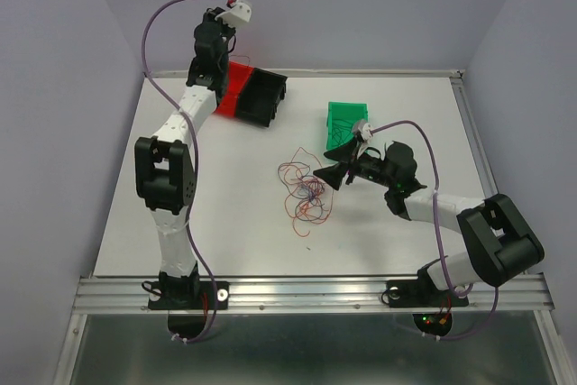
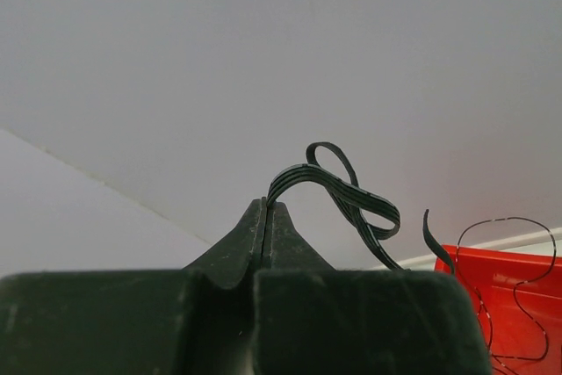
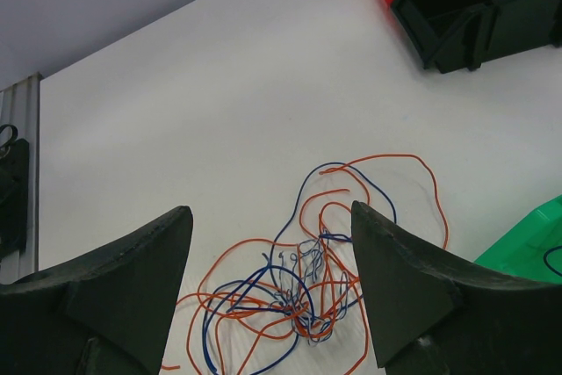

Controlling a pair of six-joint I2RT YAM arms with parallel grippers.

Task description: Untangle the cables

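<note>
A tangle of thin orange and blue cables [image 1: 305, 193] lies on the white table near its middle. My right gripper [image 1: 330, 174] is open and empty just to the right of it. In the right wrist view the tangle [image 3: 303, 292] lies between and beyond the spread fingers of that gripper [image 3: 270, 212]. My left gripper [image 1: 219, 26] is raised at the back left above the red bin [image 1: 236, 87]. In the left wrist view it [image 2: 265, 204] is shut on a looping bundle of black cable [image 2: 344, 192].
A black bin [image 1: 263, 96] stands against the red bin, and a green bin [image 1: 345, 122] stands behind the right gripper. A thin wire [image 2: 518, 292] hangs over the red bin [image 2: 505, 268]. A blue strand [image 3: 553, 261] lies in the green bin [image 3: 527, 248].
</note>
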